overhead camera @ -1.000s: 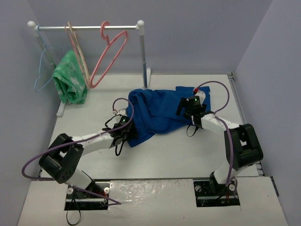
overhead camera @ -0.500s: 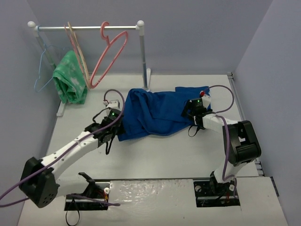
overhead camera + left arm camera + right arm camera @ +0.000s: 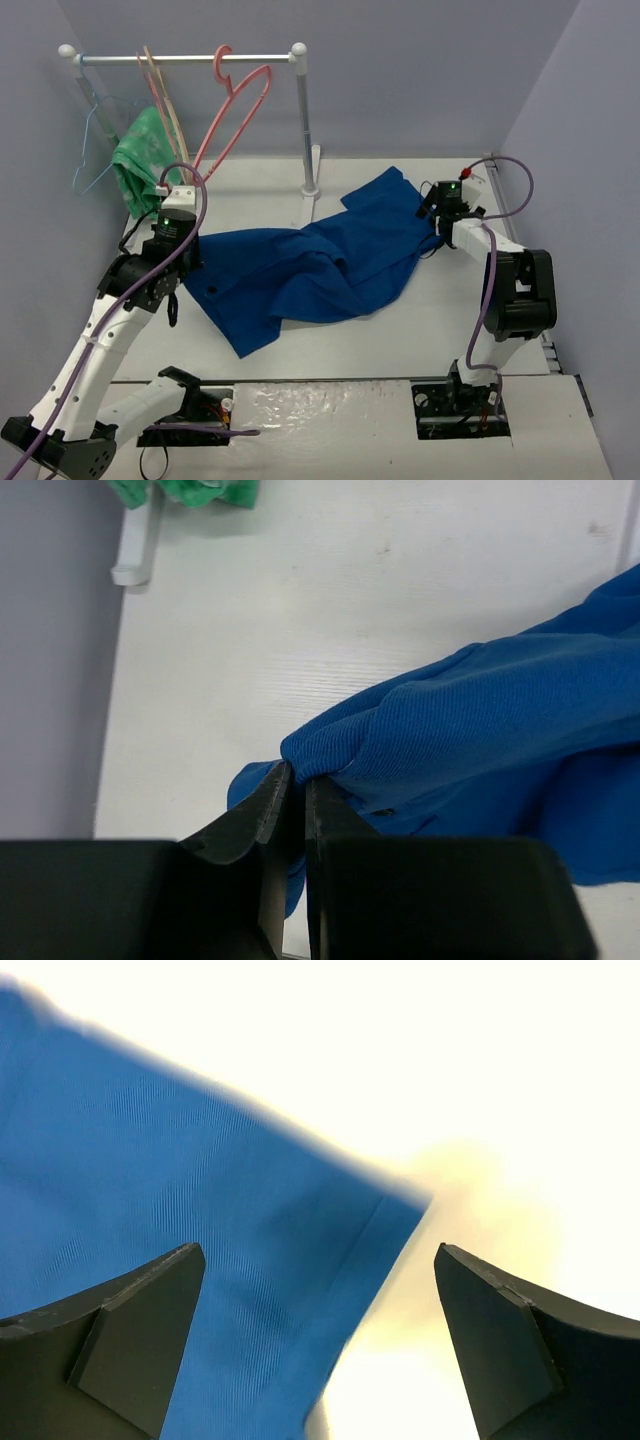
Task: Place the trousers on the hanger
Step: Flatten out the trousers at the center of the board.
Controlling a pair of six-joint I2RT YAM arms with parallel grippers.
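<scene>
Currently: left end effector (image 3: 297, 782) tight on trousers (image 3: 310, 265), right end effector (image 3: 318, 1255) wide over their corner.

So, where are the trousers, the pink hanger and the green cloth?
the trousers (image 3: 300, 270): top external view, middle of the cloth
the pink hanger (image 3: 217, 61): top external view, its curled hook
the green cloth (image 3: 140, 165): top external view, its middle

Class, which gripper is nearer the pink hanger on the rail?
Left. The left gripper, shut on the trousers, is just in front of the hanger; the right gripper, open, is far off to its right.
</scene>
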